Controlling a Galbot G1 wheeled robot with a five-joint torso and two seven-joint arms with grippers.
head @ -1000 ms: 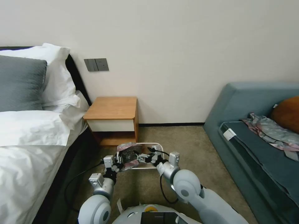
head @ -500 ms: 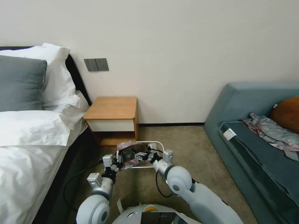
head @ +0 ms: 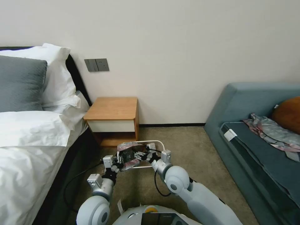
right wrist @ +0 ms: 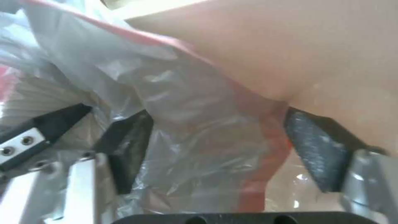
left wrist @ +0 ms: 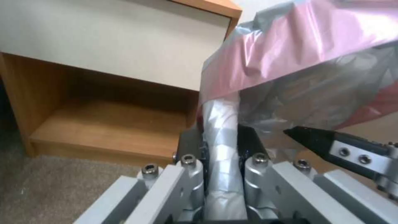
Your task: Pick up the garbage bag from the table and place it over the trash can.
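**Bag held over the can**

The bag (head: pixel 127 155) is clamped at its edge by the left gripper (left wrist: pixel 220 146) above the can (head: pixel 157 144), before the table (head: pixel 113 108). The right gripper (right wrist: pixel 215 149), reached forward and low, is spread wide around the plastic.

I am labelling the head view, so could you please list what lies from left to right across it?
White-sheeted bed with pillows → light-brown wooden nightstand with white drawer front → blue-grey upholstered sofa → orange-brown cushion.
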